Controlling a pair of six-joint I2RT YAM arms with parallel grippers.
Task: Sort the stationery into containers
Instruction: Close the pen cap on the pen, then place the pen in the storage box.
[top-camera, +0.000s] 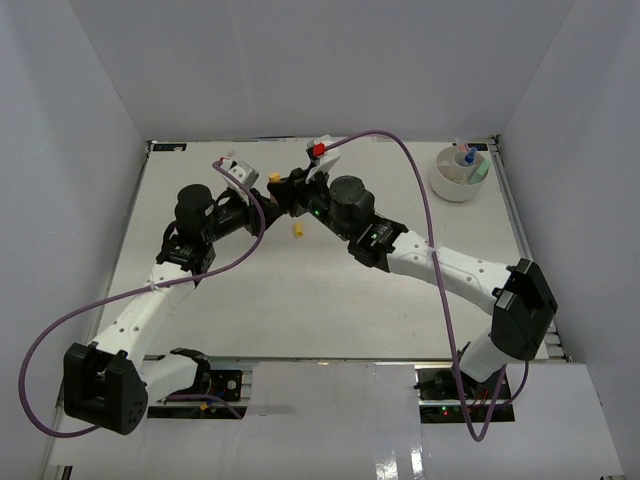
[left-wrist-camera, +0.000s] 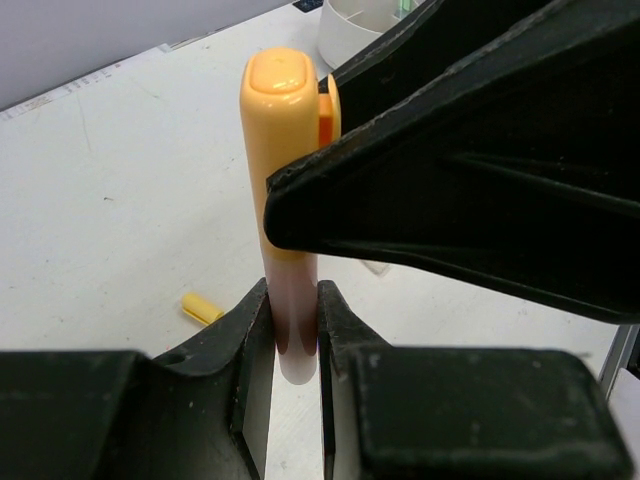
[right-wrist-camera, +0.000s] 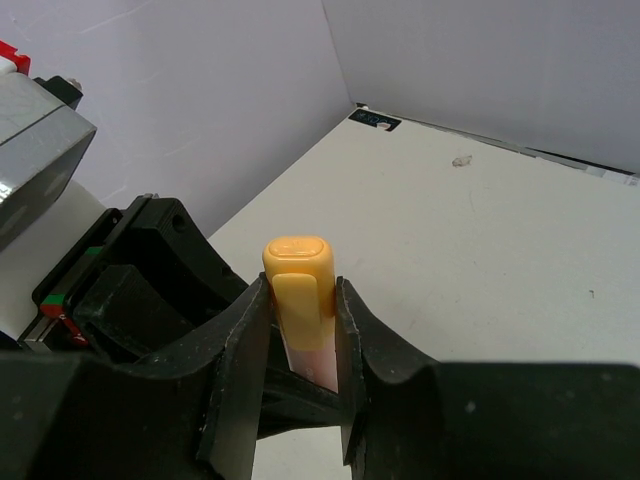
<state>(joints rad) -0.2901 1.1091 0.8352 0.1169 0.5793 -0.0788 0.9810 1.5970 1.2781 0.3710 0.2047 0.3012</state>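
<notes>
An orange-capped highlighter (left-wrist-camera: 285, 180) with a pale body is held above the table by both grippers. My left gripper (left-wrist-camera: 296, 310) is shut on its lower body. My right gripper (right-wrist-camera: 300, 300) is shut on its orange cap (right-wrist-camera: 298, 272). In the top view the two grippers meet at the far middle of the table, left gripper (top-camera: 262, 196) and right gripper (top-camera: 290, 190), with the cap (top-camera: 274, 178) showing between them. The round white divided tub (top-camera: 448, 182) stands at the far right with a few pens upright in it.
A small yellow highlighter (top-camera: 296, 231) lies on the table just in front of the grippers, and shows in the left wrist view (left-wrist-camera: 202, 307). A tiny clear item (right-wrist-camera: 460, 160) lies near the far wall. Purple cables arch over both arms.
</notes>
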